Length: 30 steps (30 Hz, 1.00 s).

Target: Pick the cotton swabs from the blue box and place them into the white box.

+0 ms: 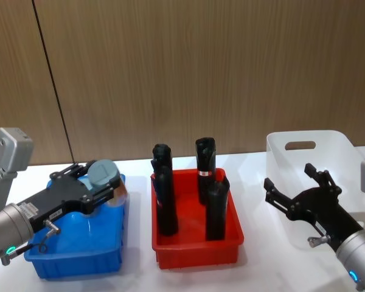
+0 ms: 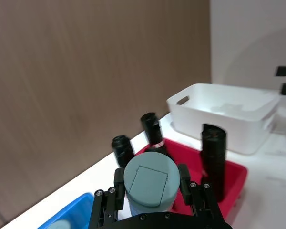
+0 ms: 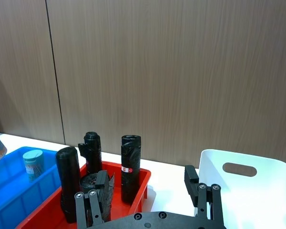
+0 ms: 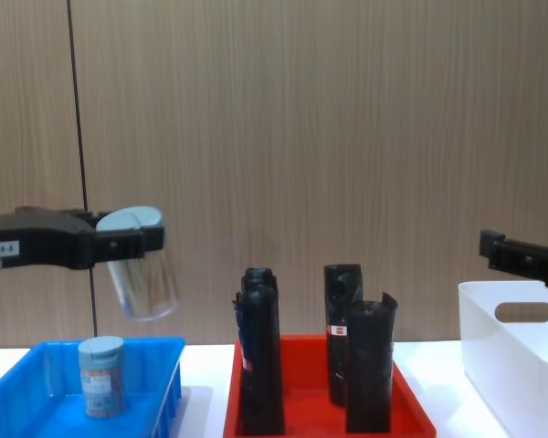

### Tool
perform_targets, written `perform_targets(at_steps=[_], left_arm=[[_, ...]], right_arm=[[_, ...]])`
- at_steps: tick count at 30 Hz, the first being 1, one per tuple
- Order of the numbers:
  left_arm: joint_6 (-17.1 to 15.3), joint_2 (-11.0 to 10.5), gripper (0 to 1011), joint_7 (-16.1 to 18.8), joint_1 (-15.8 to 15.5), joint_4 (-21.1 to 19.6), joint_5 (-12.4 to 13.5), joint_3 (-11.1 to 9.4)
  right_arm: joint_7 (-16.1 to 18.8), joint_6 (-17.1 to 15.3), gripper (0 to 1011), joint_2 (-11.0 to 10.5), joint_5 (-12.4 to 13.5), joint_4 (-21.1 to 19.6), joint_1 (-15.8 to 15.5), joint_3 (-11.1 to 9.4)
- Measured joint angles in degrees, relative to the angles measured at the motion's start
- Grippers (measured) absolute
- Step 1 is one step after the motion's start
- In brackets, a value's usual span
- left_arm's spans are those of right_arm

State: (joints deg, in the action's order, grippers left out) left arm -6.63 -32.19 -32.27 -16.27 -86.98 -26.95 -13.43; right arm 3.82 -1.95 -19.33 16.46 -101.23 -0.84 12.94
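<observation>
1. Cotton swabs tub clamped at its pale grey-blue lid between the fingers of the left gripper; tilted, with the clear body slanting down below the jaws.
2. Held in the air above the blue box, clear of its rim; second tub upright on that box's floor, lid on top, well below the raised one.
3. Just to the right of the blue box, a red tray; black rolls standing upright inside it, taller than its walls.
4. Farther right, apart from the red tray, the white box on the white table; oval handle cut-out in its wall.
5. Right gripper hovering above the near left part of the white box; jaws spread wide, nothing between them.
6. Brown wood-panel wall behind everything.
</observation>
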Motion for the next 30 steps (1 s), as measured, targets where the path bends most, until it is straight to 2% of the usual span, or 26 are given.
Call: perform_targets(at_steps=[8, 10, 22, 30], left_arm=[[1.8, 0.4, 671, -7.1, -1.3, 1.3, -2.9, -0.2], [2.5, 0.7, 671, -10.0, -1.9, 2.1, -4.3, -0.3], [4.6, 2.4, 671, -20.4, -4.2, 5.4, -9.5, -1.4], [5.3, 3.2, 671, -23.9, -5.0, 7.0, -11.4, -2.1]], right_arm=[[0.0, 0.0, 1002, 0.0, 0.0, 0.0, 0.0, 0.0], [0.0, 0.0, 1002, 0.0, 0.0, 0.0, 0.0, 0.0], [0.0, 0.0, 1002, 0.0, 0.0, 0.0, 0.0, 0.0], [0.0, 0.0, 1002, 0.0, 0.0, 0.0, 0.0, 0.0]])
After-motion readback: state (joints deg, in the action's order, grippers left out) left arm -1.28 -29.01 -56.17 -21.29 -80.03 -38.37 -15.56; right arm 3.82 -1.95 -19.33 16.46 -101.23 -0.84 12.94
